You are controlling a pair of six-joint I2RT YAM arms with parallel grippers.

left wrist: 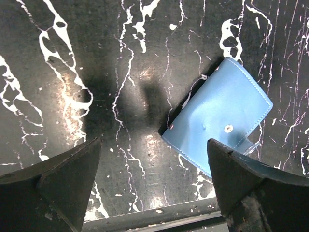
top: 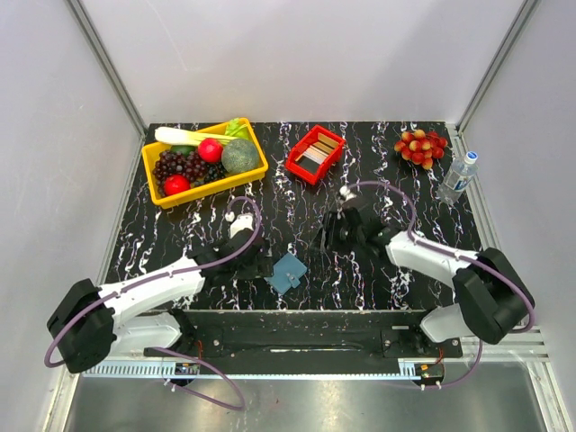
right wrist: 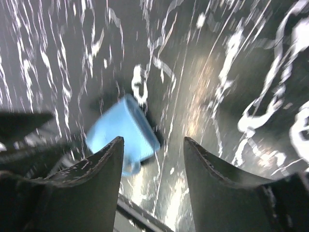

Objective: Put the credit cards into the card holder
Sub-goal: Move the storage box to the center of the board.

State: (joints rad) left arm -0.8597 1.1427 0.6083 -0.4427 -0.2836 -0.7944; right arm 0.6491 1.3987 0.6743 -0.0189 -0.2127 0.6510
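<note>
Closed card holder point(left wrist: 219, 123) on bench point(left wrist: 72, 48).
Left end effector point(left wrist: 153, 142) spread wide, empty; blue holder lies tilted, corner behind one finger point(left wrist: 241, 179).

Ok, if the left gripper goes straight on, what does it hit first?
Probably bare black white-veined tabletop. The open left gripper aims just beside the steel-blue folding wallet, though depth is unclear.

My black marbled table point(top: 378, 270) carries a yellow basket point(top: 211, 186) upper left; red tray point(top: 299, 171) top centre; red fruit point(top: 420, 146), bottle point(top: 458, 176) upper right; card holder point(top: 288, 272) lower centre.
</note>
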